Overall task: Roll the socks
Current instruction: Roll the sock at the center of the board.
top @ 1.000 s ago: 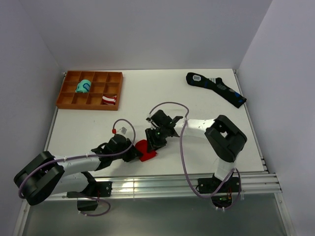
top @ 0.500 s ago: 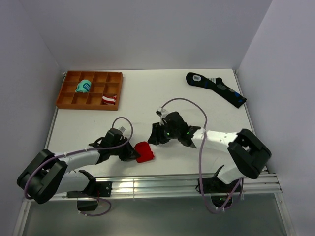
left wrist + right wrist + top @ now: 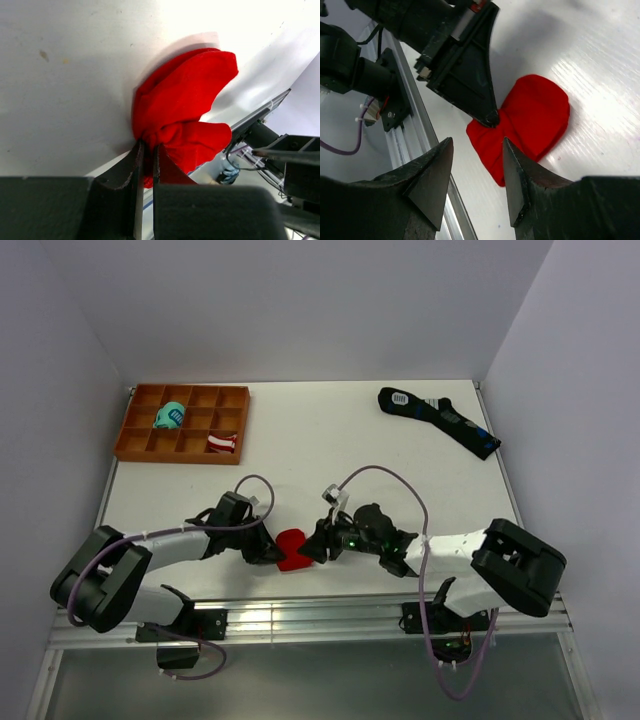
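On the white table (image 3: 300, 440), the right arm (image 3: 450, 545) has lifted its gripper a little. The right gripper (image 3: 318, 544) now sits just right of the socks (image 3: 292, 550), jaws spread wider and empty. The left gripper (image 3: 270, 552) stays pinched on the bundle's left fold, so the roll looks anchored for a right-side regrasp.

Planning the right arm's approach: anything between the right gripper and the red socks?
No loose object. The red socks lie just beyond the right gripper, whose jaws are open. Only the left gripper, shut on the socks' edge, sits close beside that line of approach.
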{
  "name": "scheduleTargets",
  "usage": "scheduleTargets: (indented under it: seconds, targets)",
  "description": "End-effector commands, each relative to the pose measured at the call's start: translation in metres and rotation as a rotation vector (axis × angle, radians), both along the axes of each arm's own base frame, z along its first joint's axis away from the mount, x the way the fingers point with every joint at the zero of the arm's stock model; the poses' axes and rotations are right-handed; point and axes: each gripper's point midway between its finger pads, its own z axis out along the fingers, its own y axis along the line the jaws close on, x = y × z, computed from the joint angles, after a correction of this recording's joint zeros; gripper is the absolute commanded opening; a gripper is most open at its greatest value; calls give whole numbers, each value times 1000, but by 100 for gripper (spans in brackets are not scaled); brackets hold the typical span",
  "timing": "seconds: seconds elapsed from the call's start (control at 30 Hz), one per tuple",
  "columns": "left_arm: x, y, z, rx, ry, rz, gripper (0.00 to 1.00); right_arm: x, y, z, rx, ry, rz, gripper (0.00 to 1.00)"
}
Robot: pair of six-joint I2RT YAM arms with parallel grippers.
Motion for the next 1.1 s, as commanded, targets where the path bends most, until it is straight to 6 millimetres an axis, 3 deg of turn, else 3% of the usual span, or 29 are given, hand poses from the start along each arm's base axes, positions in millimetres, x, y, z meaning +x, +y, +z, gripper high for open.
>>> scheduleTargets:
  seconds: [0.0, 0.13, 0.4, 1.07]
  targets:
    - [-39, 35, -38, 176, 167, -41, 0, 6, 16, 25, 83, -138, -8, 52]
    - [-35, 31, -35, 151, 186, -48, 0, -3, 22, 18, 75, -148, 12, 52]
    - [-33, 29, -31, 128, 209, -56, 0, -5, 14, -7, 23, -154, -10, 52]
    - [-20, 33, -28, 102, 234, -37, 0, -21, 9, -38, -23, -159, -43, 52]
